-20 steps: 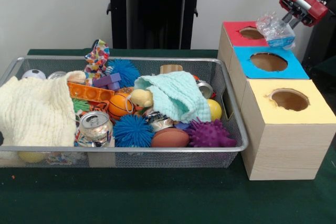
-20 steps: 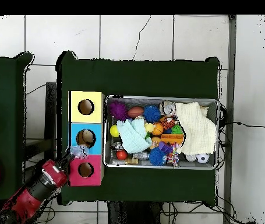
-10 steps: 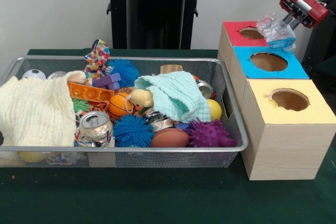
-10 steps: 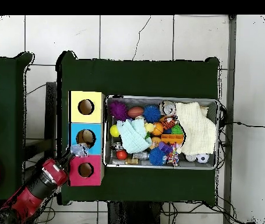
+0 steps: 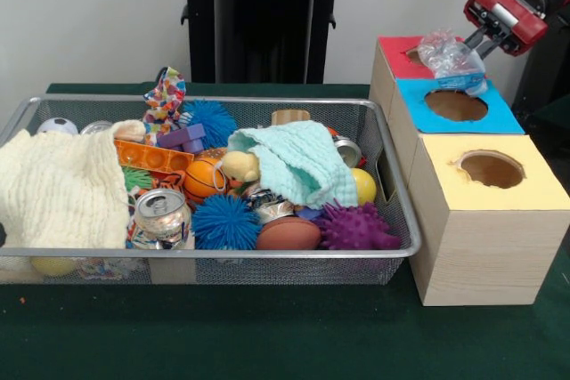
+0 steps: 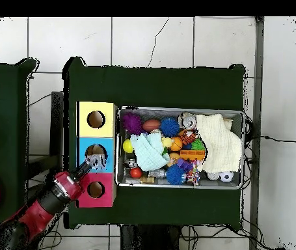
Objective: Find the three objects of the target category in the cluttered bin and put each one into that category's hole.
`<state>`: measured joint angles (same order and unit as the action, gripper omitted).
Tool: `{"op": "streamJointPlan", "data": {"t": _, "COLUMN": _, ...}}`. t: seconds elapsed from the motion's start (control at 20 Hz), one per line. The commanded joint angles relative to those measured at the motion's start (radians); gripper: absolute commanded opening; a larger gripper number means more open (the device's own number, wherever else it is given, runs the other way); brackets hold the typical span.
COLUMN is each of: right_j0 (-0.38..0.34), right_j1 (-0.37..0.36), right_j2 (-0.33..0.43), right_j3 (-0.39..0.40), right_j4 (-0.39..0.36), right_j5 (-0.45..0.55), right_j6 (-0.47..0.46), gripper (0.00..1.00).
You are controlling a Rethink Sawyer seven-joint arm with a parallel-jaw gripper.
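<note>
My gripper (image 5: pixel 471 44) comes in from the upper right, shut on a crumpled clear plastic bottle (image 5: pixel 448 56). The bottle hangs just above the seam between the red box (image 5: pixel 398 57) and the blue box (image 5: pixel 419 98), hiding most of the red box's hole in the front view. In the overhead view the bottle (image 6: pixel 97 163) is over the lower part of the blue box's hole (image 6: pixel 96 189). The yellow hole (image 5: pixel 491 169) is uncovered. A drink can (image 5: pixel 162 212) stands upright in the wire bin (image 5: pixel 223 254).
The bin holds a cream cloth (image 5: pixel 58 189), a mint cloth (image 5: pixel 298 162), blue (image 5: pixel 225 222) and purple (image 5: pixel 356 227) spiky balls, a brown football (image 5: pixel 288 234) and other toys. The three boxes stand in a row right of the bin. A black stand (image 5: pixel 263 15) rises behind.
The gripper has carried the bottle leftward in the front view, still above the red and blue box tops.
</note>
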<state>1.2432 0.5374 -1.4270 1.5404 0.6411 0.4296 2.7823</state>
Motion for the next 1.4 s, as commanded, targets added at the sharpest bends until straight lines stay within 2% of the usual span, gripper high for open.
{"op": "streamJointPlan", "data": {"t": 0.05, "right_j0": -0.063, "right_j1": 0.024, "right_j2": 0.028, "right_j3": -0.138, "right_j4": -0.027, "right_j5": -0.072, "right_j6": 0.107, "gripper": 0.0}}
{"op": "streamJointPlan", "data": {"t": 0.25, "right_j0": -0.076, "right_j1": 0.054, "right_j2": -0.006, "right_j3": -0.163, "right_j4": -0.028, "right_j5": -0.055, "right_j6": 0.128, "gripper": 0.0}}
{"op": "streamJointPlan", "data": {"t": 0.75, "right_j0": -0.083, "right_j1": 0.148, "right_j2": -0.1, "right_j3": -0.227, "right_j4": -0.002, "right_j5": 0.064, "right_j6": 0.205, "gripper": 0.0}}
{"op": "streamJointPlan", "data": {"t": 1.0, "right_j0": -0.085, "right_j1": 0.165, "right_j2": -0.114, "right_j3": -0.248, "right_j4": 0.014, "right_j5": 0.105, "right_j6": 0.224, "gripper": 0.0}}
{"op": "streamJointPlan", "data": {"t": 1.4, "right_j0": -0.088, "right_j1": 0.18, "right_j2": -0.126, "right_j3": -0.257, "right_j4": 0.022, "right_j5": 0.106, "right_j6": 0.234, "gripper": 0.0}}
